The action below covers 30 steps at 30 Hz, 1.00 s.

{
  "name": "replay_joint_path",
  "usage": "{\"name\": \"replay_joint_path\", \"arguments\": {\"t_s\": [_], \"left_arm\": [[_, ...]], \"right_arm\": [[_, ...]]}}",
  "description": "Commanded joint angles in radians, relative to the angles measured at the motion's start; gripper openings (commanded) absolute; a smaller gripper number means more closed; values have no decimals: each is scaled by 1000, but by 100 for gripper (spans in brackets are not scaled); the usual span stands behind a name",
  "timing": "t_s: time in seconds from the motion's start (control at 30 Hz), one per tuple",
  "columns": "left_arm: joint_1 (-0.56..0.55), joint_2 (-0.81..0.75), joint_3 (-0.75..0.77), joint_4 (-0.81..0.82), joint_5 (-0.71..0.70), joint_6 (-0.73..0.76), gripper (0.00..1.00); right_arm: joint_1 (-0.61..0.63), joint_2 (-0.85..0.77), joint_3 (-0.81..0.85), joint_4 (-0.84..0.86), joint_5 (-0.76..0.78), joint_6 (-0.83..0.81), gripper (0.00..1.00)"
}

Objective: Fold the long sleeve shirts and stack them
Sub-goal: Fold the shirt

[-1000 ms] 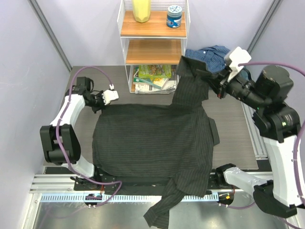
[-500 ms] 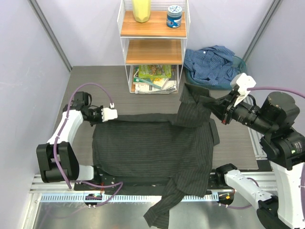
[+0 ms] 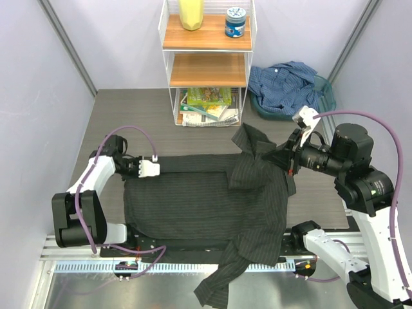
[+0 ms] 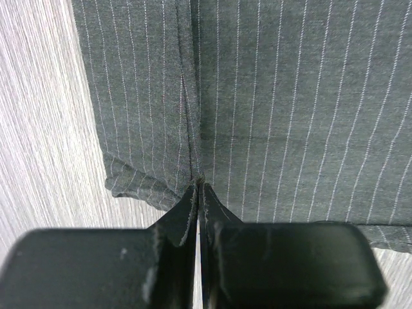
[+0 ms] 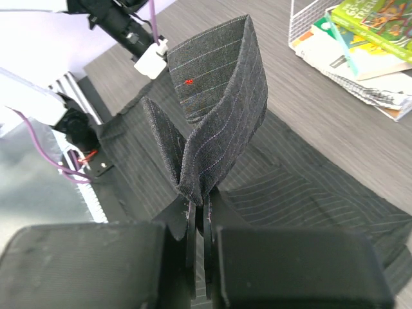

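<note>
Charcoal pinstriped shirt [image 3: 206, 199] spread across the table's [image 3: 129, 116] near half. Left gripper [image 3: 154, 168] pinches its far-left corner; right gripper [image 3: 286, 161] pinches a raised fold. Blue shirt [image 3: 286, 84] crumpled at the far-right corner.

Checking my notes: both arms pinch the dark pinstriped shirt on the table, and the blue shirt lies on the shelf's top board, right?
No. The top external view shows the blue shirt crumpled in the teal tub beside the shelf, not on its top board. The left fingers and right fingers do pinch the dark pinstriped shirt.
</note>
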Motion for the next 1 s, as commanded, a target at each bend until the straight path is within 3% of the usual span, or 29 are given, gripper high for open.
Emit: {"name": "replay_joint_path", "arguments": {"t_s": [0.0,0.2,0.3,0.57,0.83,0.97], "left_arm": [[7,-2,2,35,-5,34,0],[7,-47,8,5,24,35,0],[5,-48,45,-34,43,24,0],[5,-67,23,-109,18,86,0],[5,-64,-64,-92,-31,146,0],[7,-54,-81,-69,-35,150,13]], "right_arm": [[0,3,-6,74,-50,72,1],[-2,32,82,117,-100,164,1],[-2,54,158,78,-70,123,1],[-2,26,104,11,-32,34,1],[-3,-18,54,-42,-96,9,1],[-2,-47,-8,-32,-137,9,1]]}}
